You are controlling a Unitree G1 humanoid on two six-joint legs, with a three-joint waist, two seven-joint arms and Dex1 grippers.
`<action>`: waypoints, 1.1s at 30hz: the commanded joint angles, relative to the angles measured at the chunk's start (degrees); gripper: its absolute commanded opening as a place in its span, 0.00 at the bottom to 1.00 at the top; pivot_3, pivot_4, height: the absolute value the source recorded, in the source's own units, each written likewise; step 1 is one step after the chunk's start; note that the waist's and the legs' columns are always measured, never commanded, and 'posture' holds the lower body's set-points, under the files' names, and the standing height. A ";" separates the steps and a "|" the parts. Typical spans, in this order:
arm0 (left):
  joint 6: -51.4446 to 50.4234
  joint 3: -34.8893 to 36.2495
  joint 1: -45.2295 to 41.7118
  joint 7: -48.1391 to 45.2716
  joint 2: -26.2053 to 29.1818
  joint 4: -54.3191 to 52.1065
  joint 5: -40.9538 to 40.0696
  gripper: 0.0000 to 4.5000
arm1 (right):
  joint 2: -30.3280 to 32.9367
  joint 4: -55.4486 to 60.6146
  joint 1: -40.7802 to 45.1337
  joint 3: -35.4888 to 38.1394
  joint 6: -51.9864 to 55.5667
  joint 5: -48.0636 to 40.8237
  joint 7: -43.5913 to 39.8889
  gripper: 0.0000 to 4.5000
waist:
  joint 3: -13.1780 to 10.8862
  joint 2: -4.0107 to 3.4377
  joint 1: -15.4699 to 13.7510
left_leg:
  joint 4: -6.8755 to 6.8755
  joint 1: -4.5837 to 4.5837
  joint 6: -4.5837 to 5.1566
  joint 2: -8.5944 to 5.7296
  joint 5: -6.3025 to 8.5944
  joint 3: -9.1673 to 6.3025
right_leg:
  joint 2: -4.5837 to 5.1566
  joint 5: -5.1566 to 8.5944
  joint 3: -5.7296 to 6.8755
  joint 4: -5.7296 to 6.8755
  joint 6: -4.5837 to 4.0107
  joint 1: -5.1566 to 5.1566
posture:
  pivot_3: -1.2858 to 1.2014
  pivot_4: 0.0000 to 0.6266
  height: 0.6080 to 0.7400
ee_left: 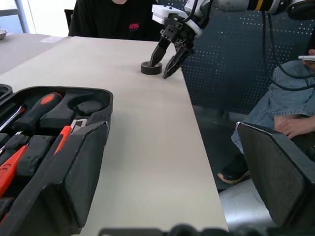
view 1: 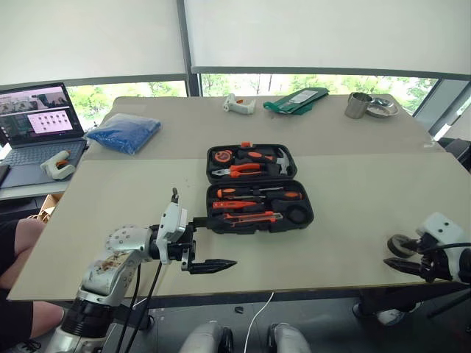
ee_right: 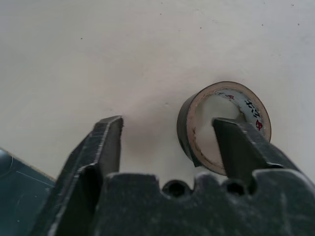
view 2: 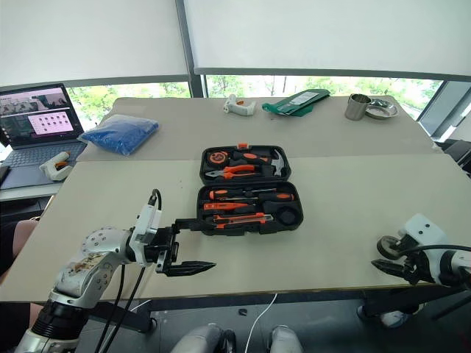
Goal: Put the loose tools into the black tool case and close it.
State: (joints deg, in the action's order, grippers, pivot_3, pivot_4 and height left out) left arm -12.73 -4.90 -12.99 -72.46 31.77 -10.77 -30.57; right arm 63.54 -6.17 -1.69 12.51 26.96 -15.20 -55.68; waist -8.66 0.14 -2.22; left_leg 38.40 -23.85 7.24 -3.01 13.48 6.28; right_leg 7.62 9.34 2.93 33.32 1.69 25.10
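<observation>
Right pincer point(ee_right: 167, 125) is released on my end: one finger point(ee_right: 241, 147) sits over the hole of the tape roll point(ee_right: 184, 128), the other stands well clear outside it, nothing clamped
What's hard to make out?
That finger covers part of the roll's rim, and my right arm is cut off at the head view's edge. I can't tell if it touches the roll
And the roll itself?
It lies flat, hole upward, near the counter point(view 1: 353, 191) front right corner, well apart from the black tool case point(view 1: 257, 229)
Left side?
Left pincer point(view 1: 221, 241) is level, aimed rightward, spread wide beside the case's near left corner; contact I can't tell
The case?
Open flat mid-counter, long axis across. Screwdrivers point(view 1: 257, 195) and utility knife point(view 1: 254, 218) lie crosswise in its near half
</observation>
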 commanded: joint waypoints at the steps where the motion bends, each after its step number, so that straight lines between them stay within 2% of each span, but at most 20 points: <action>1: 1.11 0.14 0.08 0.30 0.08 -1.68 0.10 1.00 | 1.13 -0.99 2.20 -0.13 0.98 0.91 -0.89 0.38 | 0.00 0.00 -0.01 | 0.00 0.00 -0.01 0.00 -0.01 0.00 | 0.00 -0.01 0.00 0.00 0.02 0.01 | 0.52 0.24 1.00; 6: 2.66 1.11 0.64 1.21 -0.28 -0.37 0.79 1.00 | 1.78 0.75 3.78 -0.11 2.15 -0.45 -4.28 0.01 | 0.00 -0.01 0.06 | 0.00 0.00 -0.05 0.00 -0.03 0.01 | 0.00 -0.08 0.00 -0.02 0.09 0.00 | 0.52 0.24 1.00; 11: 5.27 4.29 2.21 4.58 -1.24 1.72 1.17 1.00 | 1.66 11.22 10.06 -1.26 9.02 -5.50 -7.88 0.01 | 0.01 -0.02 0.68 | 0.00 0.00 -0.08 0.01 -0.05 0.02 | 0.00 -0.29 0.01 -0.03 -0.10 0.04 | 0.52 0.24 1.00; 15: 6.56 7.35 4.12 8.96 -2.36 2.72 1.43 1.00 | -2.77 18.67 25.84 -7.81 20.67 -11.33 -6.88 0.01 | -0.03 0.03 1.57 | 0.00 0.00 0.14 0.20 0.09 0.01 | 0.03 -0.33 0.26 -0.15 0.11 0.04 | 0.52 0.24 1.00; 18: 7.89 8.36 5.08 10.10 -2.91 3.96 1.90 1.00 | -7.67 16.11 37.59 -15.77 26.40 -10.39 -6.13 0.01 | -0.10 0.16 1.65 | 0.08 0.03 0.14 0.41 0.09 0.01 | 0.17 -0.43 0.85 -0.18 0.00 0.08 | 0.52 0.24 1.00; 21: 8.68 8.18 4.52 10.47 -3.12 4.66 2.20 1.00 | -11.28 10.98 44.60 -23.13 31.05 -8.41 -6.17 0.01 | -0.13 0.21 0.79 | 0.10 0.02 0.04 0.55 0.04 0.01 | 0.22 -0.51 1.29 -0.18 -0.21 0.18 | 0.52 0.24 1.00; 22: 8.99 8.03 4.23 10.46 -3.22 4.93 2.38 1.00 | -12.20 9.12 46.24 -25.69 30.77 -6.43 -5.54 0.01 | -0.13 0.21 0.61 | 0.11 -0.01 -0.04 0.54 0.00 0.01 | 0.26 -0.73 1.37 -0.18 -0.56 0.23 | 0.52 0.24 1.00; 24: 9.46 7.65 3.77 10.57 -3.46 5.30 2.72 1.00 | -13.58 6.18 48.09 -28.43 29.96 -4.54 -5.44 0.01 | -0.12 0.20 0.39 | 0.29 -0.39 -0.33 0.53 -0.17 0.02 | 0.32 -0.79 1.46 -0.17 -0.61 0.52 | 0.52 0.24 1.00; 26: 9.91 7.30 3.60 10.73 -3.67 5.45 3.02 1.00 | -13.69 4.59 48.85 -30.60 28.94 -2.86 -5.97 0.01 | -0.12 0.20 0.23 | 0.48 -0.92 -0.36 0.44 -0.19 0.04 | 0.38 -1.04 1.48 -0.13 -0.36 1.03 | 0.52 0.24 1.00; 28: 11.01 7.34 3.61 11.15 -4.17 5.61 3.39 1.00 | -13.45 4.21 49.26 -32.29 28.64 -2.06 -7.27 0.01 | -0.12 0.20 0.21 | 0.53 -1.16 -0.35 0.32 -0.20 0.04 | 0.43 -1.27 1.57 -0.13 -0.10 1.12 | 0.52 0.24 1.00; 33: 14.98 8.28 3.32 13.18 -6.25 8.19 4.94 1.00 | -15.76 1.74 50.36 -35.13 28.06 -0.20 -8.51 0.01 | -0.12 0.20 0.35 | 0.58 -1.27 -0.32 0.21 -0.18 0.10 | 0.81 -1.36 2.38 -0.17 -0.05 1.06 | 0.52 0.24 1.00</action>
State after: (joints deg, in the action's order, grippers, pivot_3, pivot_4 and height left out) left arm 0.39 2.43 -9.05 -59.83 25.53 -2.73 -26.31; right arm 47.85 -4.14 47.47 -22.20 56.31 -16.42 -63.64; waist -8.78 0.35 -1.87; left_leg 38.98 -25.12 6.92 -2.80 13.31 6.37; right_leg 8.46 7.97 5.42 33.15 1.63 26.16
